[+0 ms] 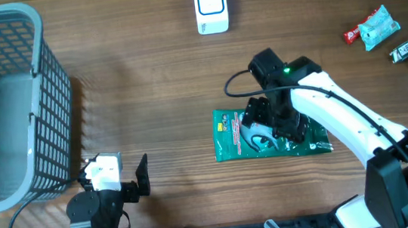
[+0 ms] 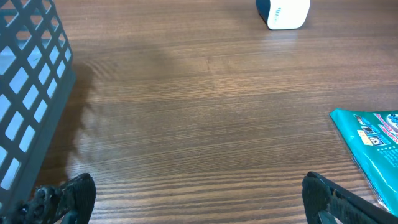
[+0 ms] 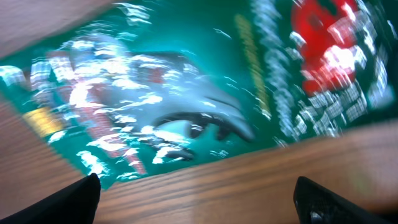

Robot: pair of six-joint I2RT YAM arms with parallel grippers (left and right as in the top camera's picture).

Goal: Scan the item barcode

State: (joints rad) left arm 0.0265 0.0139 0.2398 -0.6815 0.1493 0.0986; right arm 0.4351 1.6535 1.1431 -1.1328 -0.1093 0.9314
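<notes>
Right tool (image 1: pixel 265 126) hovered spread wide over the green packet (image 1: pixel 229 135), gripping nothing.
The packet lay flat on the desk (image 1: pixel 149 97) directly beneath it; the left tool (image 1: pixel 123 174), also spread, sat well aside. The step looked like the pickup. Next it needed to pinch the thin pouch and turn its barcode toward the white scanner (image 1: pixel 210 7) beyond.
</notes>
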